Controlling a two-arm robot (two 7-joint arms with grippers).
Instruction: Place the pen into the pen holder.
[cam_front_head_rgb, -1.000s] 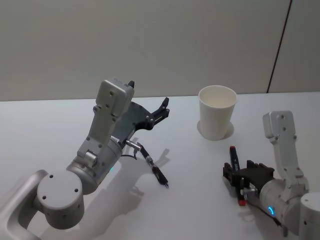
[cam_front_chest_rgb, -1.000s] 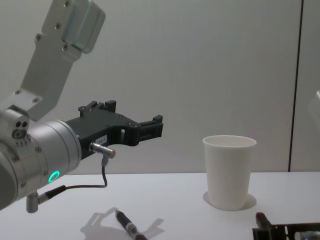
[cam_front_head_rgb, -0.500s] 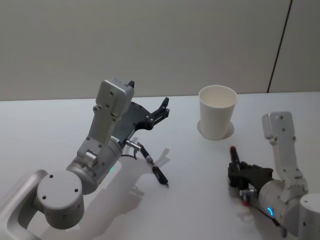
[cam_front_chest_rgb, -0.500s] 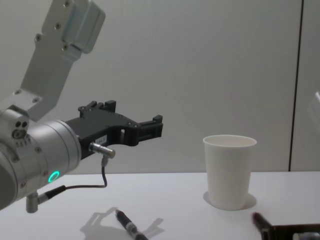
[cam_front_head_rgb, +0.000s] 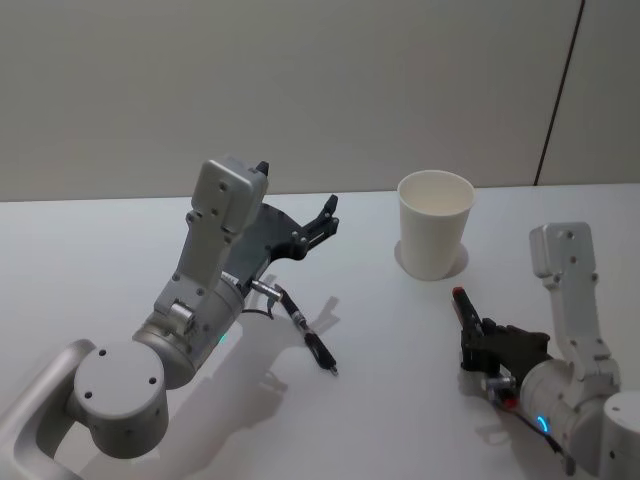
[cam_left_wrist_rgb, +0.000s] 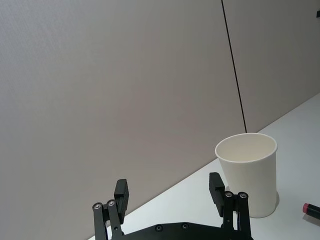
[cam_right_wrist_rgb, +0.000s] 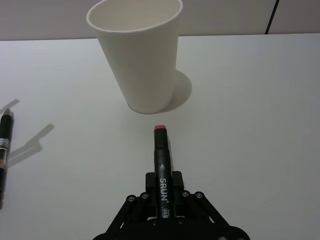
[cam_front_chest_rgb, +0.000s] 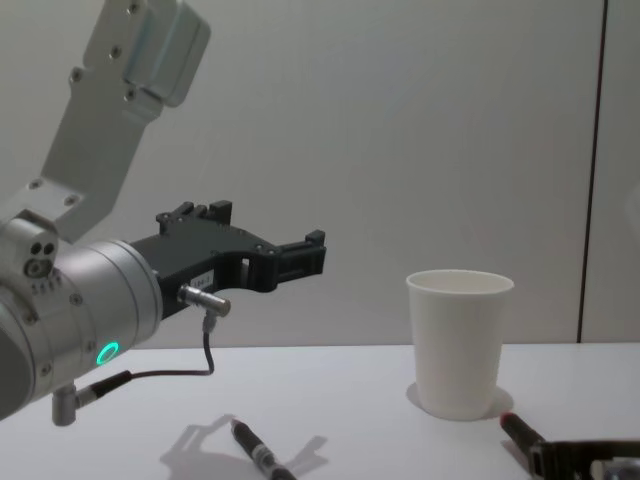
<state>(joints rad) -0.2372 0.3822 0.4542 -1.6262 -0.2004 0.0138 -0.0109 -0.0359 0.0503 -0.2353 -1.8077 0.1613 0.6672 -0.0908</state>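
The pen holder, a white paper cup (cam_front_head_rgb: 434, 225) (cam_right_wrist_rgb: 137, 55) (cam_front_chest_rgb: 458, 340) (cam_left_wrist_rgb: 247, 172), stands upright at the back right of the white table. My right gripper (cam_front_head_rgb: 480, 338) (cam_right_wrist_rgb: 163, 200) (cam_front_chest_rgb: 560, 455) is low near the table's front right and shut on the pen (cam_front_head_rgb: 465, 310) (cam_right_wrist_rgb: 162, 167) (cam_front_chest_rgb: 518, 429). The pen is a black marker with a red end, which points at the cup's base from a short way off. My left gripper (cam_front_head_rgb: 325, 220) (cam_left_wrist_rgb: 169, 186) (cam_front_chest_rgb: 300, 255) hangs open and holds nothing, raised above the table left of the cup.
A second black pen (cam_front_head_rgb: 318, 350) (cam_right_wrist_rgb: 4, 150) (cam_front_chest_rgb: 255, 452) lies on the table (cam_front_head_rgb: 400, 400) under the left arm, beside that arm's cable. A grey wall stands right behind the table's far edge.
The right gripper's fingers have closed on the pen. It has swung the pen's red end a little toward the cup. The left arm has not moved.
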